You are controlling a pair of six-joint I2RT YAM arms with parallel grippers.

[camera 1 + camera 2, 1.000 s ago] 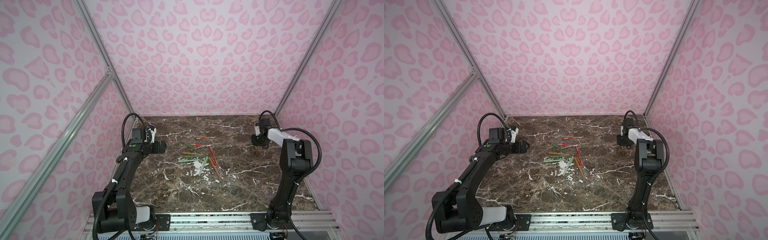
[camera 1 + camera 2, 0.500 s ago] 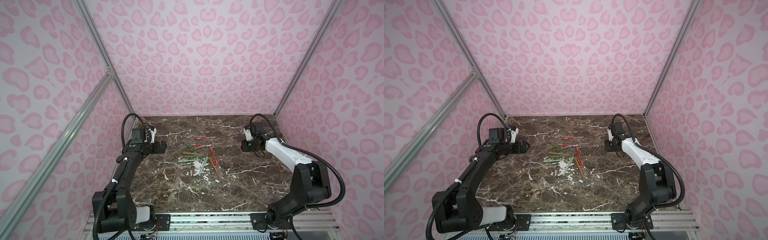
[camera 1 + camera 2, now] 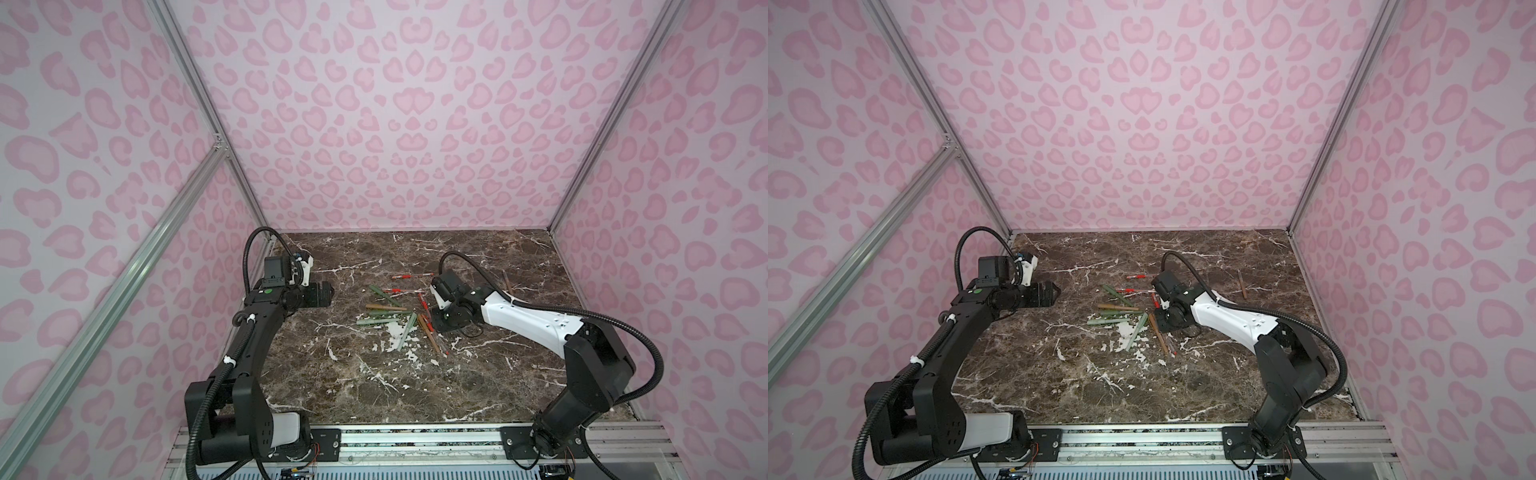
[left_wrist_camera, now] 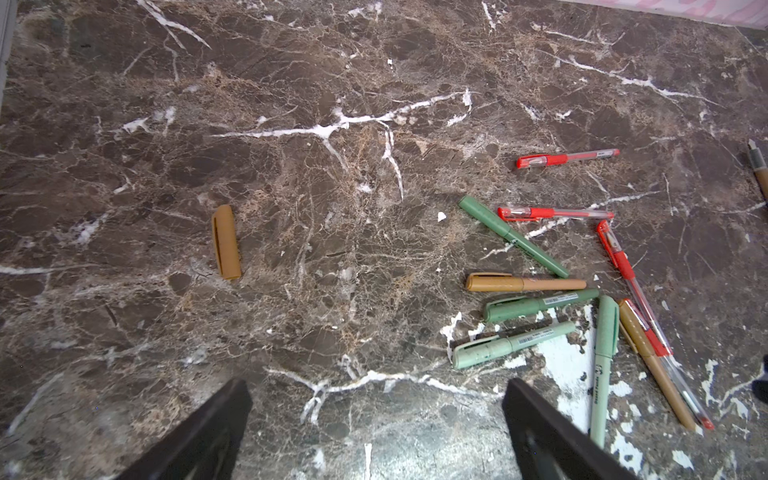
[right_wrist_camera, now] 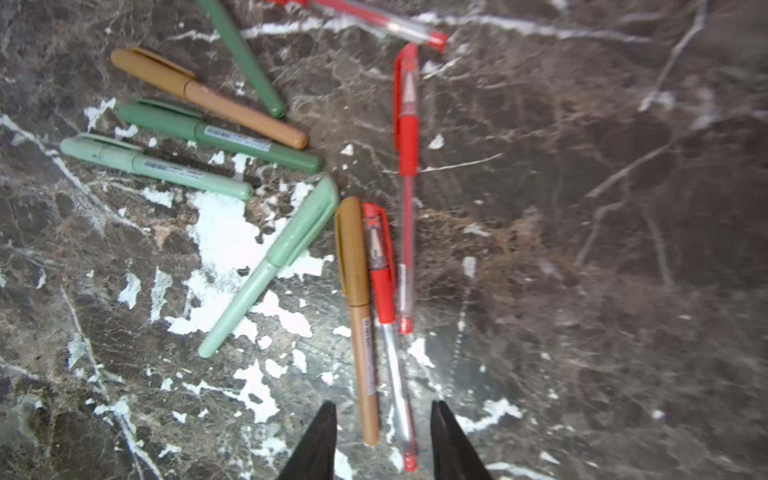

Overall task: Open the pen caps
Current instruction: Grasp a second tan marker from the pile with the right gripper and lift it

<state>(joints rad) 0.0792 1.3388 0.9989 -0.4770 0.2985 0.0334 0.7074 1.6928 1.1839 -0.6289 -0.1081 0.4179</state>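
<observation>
the left gripper point(image 3: 327, 293) hangs over the left part of the marble table point(image 3: 374, 386) exactly where it was a second ago, its jaws spread wide with nothing between them. in the left wrist view a loose tan cap point(image 4: 225, 241) lies flat and alone on the marble, well apart from the rest; i cannot make it out in either top view. in the middle sits the pile of pens point(image 3: 382, 308), green, tan and red, unchanged in its layout, and their caps point(image 5: 305, 224) are all on. the big change is on the right: the right gripper point(image 5: 382, 409), which a second ago was up by the right wall near the back corner, has swung in to the right edge of the pile. its jaws stand partly apart and hold nothing, with the back ends of a tan pen point(image 5: 365, 374) and a red pen point(image 5: 395, 374) lying on the table between them. further right a brown pen point(image 3: 507, 281) with its tip bare lies by itself near the right wall, about where that gripper was before.
</observation>
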